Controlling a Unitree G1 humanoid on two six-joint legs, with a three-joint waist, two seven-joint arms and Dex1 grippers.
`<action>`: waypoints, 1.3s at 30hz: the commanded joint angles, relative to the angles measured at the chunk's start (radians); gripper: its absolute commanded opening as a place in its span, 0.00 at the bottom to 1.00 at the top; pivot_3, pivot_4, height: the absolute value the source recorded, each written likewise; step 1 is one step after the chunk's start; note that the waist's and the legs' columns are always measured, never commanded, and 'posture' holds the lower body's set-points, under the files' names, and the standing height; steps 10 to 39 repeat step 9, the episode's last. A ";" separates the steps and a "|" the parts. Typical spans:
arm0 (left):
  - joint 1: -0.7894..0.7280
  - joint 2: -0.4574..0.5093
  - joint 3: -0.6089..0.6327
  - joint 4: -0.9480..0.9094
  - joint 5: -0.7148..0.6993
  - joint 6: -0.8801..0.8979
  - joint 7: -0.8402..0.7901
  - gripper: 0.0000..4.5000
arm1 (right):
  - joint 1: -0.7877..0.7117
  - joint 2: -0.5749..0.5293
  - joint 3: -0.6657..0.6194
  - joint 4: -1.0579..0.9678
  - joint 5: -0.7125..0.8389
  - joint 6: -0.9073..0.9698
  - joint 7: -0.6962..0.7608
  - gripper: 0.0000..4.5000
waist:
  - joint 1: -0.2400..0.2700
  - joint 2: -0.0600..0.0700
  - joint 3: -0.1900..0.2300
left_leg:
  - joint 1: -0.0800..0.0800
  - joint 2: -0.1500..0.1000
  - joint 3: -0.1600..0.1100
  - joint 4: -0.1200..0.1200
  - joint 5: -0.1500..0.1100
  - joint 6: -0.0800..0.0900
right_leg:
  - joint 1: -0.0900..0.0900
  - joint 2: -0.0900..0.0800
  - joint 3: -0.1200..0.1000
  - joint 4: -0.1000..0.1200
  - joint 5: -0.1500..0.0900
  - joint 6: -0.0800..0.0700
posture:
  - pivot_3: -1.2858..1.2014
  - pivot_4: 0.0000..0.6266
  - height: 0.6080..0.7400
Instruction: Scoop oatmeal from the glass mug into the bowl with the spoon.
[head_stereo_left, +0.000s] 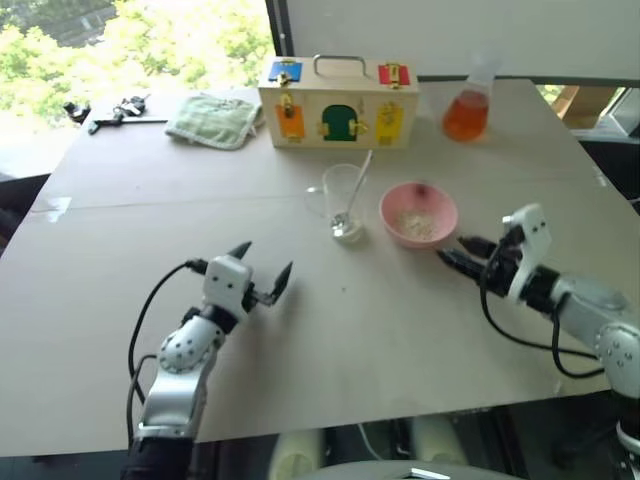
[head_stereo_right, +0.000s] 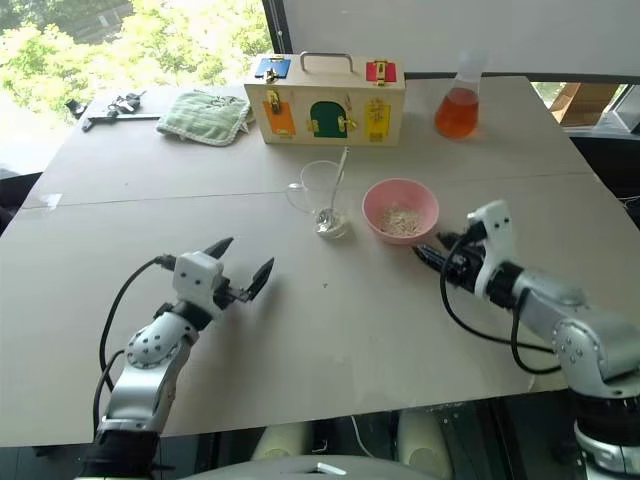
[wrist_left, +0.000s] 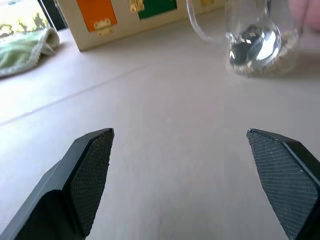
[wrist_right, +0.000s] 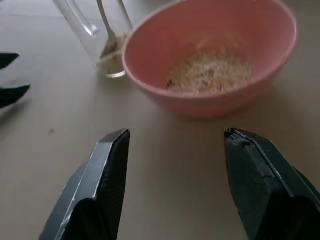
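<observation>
The glass mug stands upright at the table's middle, with the spoon leaning inside it, handle up. A thin layer of oatmeal lies in the mug's bottom around the spoon's tip. Just right of the mug sits the pink bowl, holding a small heap of oatmeal. My left gripper is open and empty, low over the table in front and to the left of the mug. My right gripper is open and empty too, pointing at the bowl from its near right side.
A wooden latch box stands behind the mug. A flask of orange liquid is at the back right, a green cloth and black tools at the back left.
</observation>
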 joint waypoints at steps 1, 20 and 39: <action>0.099 0.030 -0.003 -0.064 -0.015 0.007 -0.059 1.00 | 0.087 -0.003 0.009 0.075 -0.168 -0.319 0.130 0.66 | -0.004 0.000 0.000 | 0.001 0.000 0.000 0.000 -0.001 0.001 | 0.000 0.001 0.000 0.000 0.000 0.000 | 0.52 0.24 1.00; 0.196 0.043 0.006 -0.141 -0.047 0.026 -0.085 1.00 | 0.161 0.029 -0.008 0.271 -0.269 -0.617 0.262 0.66 | -0.004 0.001 0.000 | 0.012 0.005 0.004 0.001 -0.001 0.001 | 0.007 0.007 0.006 0.001 -0.001 -0.001 | 0.52 0.24 1.00; 0.196 0.043 0.006 -0.141 -0.047 0.026 -0.085 1.00 | 0.161 0.029 -0.008 0.271 -0.269 -0.617 0.262 0.66 | -0.004 0.001 0.000 | 0.012 0.005 0.004 0.001 -0.001 0.001 | 0.007 0.007 0.006 0.001 -0.001 -0.001 | 0.52 0.24 1.00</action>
